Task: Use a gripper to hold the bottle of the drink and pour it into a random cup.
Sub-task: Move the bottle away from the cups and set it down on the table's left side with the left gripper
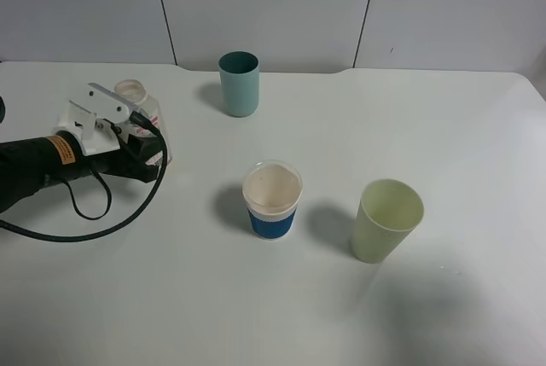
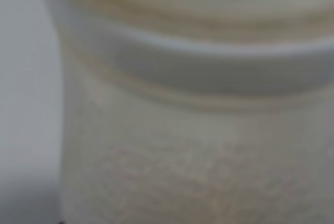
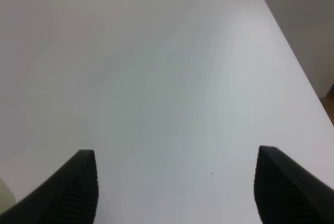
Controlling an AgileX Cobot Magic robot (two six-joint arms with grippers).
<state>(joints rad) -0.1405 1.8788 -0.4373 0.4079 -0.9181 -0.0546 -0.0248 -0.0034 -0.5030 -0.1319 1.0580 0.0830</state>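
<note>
The bottle (image 1: 136, 106) is held upright at the table's (image 1: 358, 315) left rear, clamped by the left gripper (image 1: 147, 146); its blurred neck fills the left wrist view. The teal cup (image 1: 239, 83) is seen farther back, well apart. The right gripper (image 3: 175, 187) is seen with fingers (image 3: 78, 187) wide apart over bare table.

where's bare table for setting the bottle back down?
Free: the near strip of the white table in front of the short blue-and-white cup and pale yellow-green tapered cup; also the right side past the tall teal-green cup. Crowded: the left, where the left gripper grips the translucent plastic bottle.
</note>
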